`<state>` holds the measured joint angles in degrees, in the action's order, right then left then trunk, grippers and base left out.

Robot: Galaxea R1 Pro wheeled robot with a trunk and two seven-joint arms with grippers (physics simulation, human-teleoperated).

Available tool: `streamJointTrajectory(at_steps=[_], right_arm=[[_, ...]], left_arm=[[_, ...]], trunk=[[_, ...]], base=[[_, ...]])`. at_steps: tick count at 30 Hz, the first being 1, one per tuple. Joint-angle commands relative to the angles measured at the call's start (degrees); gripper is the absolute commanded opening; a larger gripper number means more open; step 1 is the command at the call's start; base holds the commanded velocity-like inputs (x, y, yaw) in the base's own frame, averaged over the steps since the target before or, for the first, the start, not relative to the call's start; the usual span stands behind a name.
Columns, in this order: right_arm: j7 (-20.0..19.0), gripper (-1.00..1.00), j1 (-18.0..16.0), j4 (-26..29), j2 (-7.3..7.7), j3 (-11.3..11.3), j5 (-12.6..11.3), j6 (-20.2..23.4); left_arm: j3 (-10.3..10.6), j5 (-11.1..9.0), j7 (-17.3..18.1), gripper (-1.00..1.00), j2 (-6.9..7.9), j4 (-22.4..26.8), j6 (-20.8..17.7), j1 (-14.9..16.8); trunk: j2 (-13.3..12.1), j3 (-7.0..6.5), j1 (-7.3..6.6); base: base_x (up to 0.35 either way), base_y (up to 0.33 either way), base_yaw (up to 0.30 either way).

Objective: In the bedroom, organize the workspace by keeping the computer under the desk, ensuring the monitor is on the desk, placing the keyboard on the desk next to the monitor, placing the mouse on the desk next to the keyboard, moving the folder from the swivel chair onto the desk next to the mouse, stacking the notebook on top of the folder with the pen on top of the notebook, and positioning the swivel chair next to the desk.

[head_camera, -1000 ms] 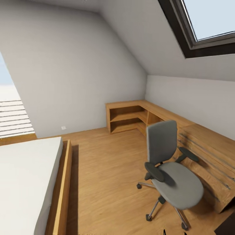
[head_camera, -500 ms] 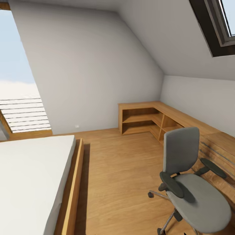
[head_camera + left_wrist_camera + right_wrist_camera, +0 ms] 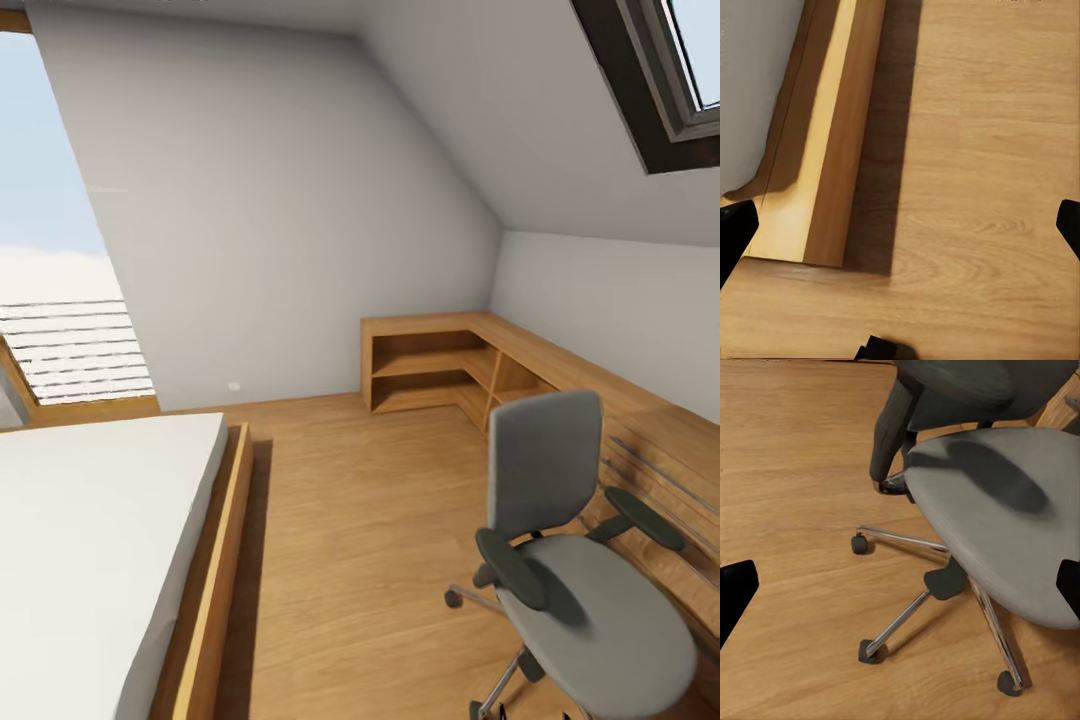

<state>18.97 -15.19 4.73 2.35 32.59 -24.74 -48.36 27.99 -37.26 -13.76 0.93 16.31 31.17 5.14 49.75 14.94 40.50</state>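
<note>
Chair position first: the swivel chair (image 3: 575, 590) stands on the wood floor (image 3: 350, 540) at your lower right, its grey seat bare, just beside the light-wood chest (image 3: 665, 450) with long bar handles. Your right gripper (image 3: 900, 581) hangs above the floor next to the chair's chrome base, fingertips (image 3: 735, 589) spread wide, holding nothing. Your left gripper (image 3: 900, 225) is likewise spread wide and empty, over the floor beside the bed frame (image 3: 832, 150). Low corner shelving (image 3: 430, 365) runs along the far wall.
</note>
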Motion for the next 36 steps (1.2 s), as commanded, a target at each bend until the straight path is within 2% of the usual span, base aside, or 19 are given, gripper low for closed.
streamJointTrajectory(at_steps=[1, 15, 18, 19, 22, 23, 24, 25, 27, 28, 32, 36], right_arm=[[0.34, 1.00, -0.01, 0.08, 0.02, 0.47, -0.30, -0.07], [0.28, 1.00, -0.01, 0.00, 0.09, 0.47, -0.22, -0.07], [0.28, 1.00, -0.01, -0.03, 0.07, 0.52, -0.18, -0.07], [0.28, 1.00, -0.01, -0.04, 0.03, 0.64, -0.14, -0.02], [0.28, 1.00, -0.01, 0.18, -0.03, 0.63, -0.19, -0.05], [0.30, 1.00, -0.01, 0.94, -0.14, 0.58, -0.20, -0.16], [0.29, 1.00, -0.01, 3.63, -0.48, 0.52, -0.15, -0.22], [0.29, 1.00, -0.01, 4.17, -0.52, 0.51, -0.15, -0.21], [0.30, 1.00, -0.17, 6.13, -0.52, 0.44, -0.14, 0.03], [0.33, 1.00, -0.56, 7.00, -0.52, 0.42, -0.15, 0.25], [0.28, 1.00, -3.17, 7.96, -0.51, 0.38, -0.27, 3.18], [0.08, 1.00, -4.20, 7.86, -0.56, 0.39, -0.23, 5.23]], left_arm=[[0.49, -0.15, -0.49, 1.00, 0.04, 0.03, 0.11, 0.05], [0.50, -0.19, -0.56, 1.00, -0.05, 0.03, 0.15, 0.05], [0.52, 0.05, -0.64, 1.00, -1.27, 0.14, 0.22, 0.05], [0.50, 0.14, -0.85, 1.00, -2.43, 1.84, -0.20, 0.08], [0.49, 0.22, -1.70, 1.00, -2.73, 4.78, -1.61, 0.13], [0.49, 0.28, -3.59, 1.00, -2.84, 8.47, -4.55, 0.36], [0.49, 0.34, -8.05, 1.00, -2.91, 15.86, -13.17, 1.19], [0.49, 0.36, -8.85, 1.00, -2.92, 17.28, -15.20, 1.38], [0.44, 0.36, -10.86, 1.00, -2.94, 21.53, -21.73, 2.28], [0.43, 0.36, -11.34, 1.00, -2.94, 22.68, -23.55, 3.01], [0.38, 0.01, -11.92, 1.00, -3.04, 24.23, -26.12, 4.68], [0.34, -0.07, -11.92, 1.00, -3.09, 22.81, -26.18, 5.07]], trunk=[[0.06, 0.08, 0.01], [0.06, 0.29, 0.01], [0.06, 0.30, 0.01], [0.06, 0.31, 0.01], [0.06, 0.31, 0.01], [0.06, 0.31, 0.01], [0.06, 0.31, 0.01], [0.06, 0.31, 0.01], [0.06, 0.31, 0.01], [0.06, 0.31, 0.01], [0.06, 0.31, 0.01], [0.06, 0.31, 0.01]], base=[[0.000, 0.000, 0.253], [0.000, 0.000, 0.239], [0.000, 0.000, 0.041], [0.000, 0.000, 0.008], [0.000, 0.000, 0.004], [0.000, 0.000, 0.002], [0.000, 0.000, 0.000], [0.000, 0.000, 0.000], [0.000, 0.000, 0.000], [0.000, 0.000, 0.000], [0.000, 0.000, 0.000], [0.000, 0.000, 0.000]])
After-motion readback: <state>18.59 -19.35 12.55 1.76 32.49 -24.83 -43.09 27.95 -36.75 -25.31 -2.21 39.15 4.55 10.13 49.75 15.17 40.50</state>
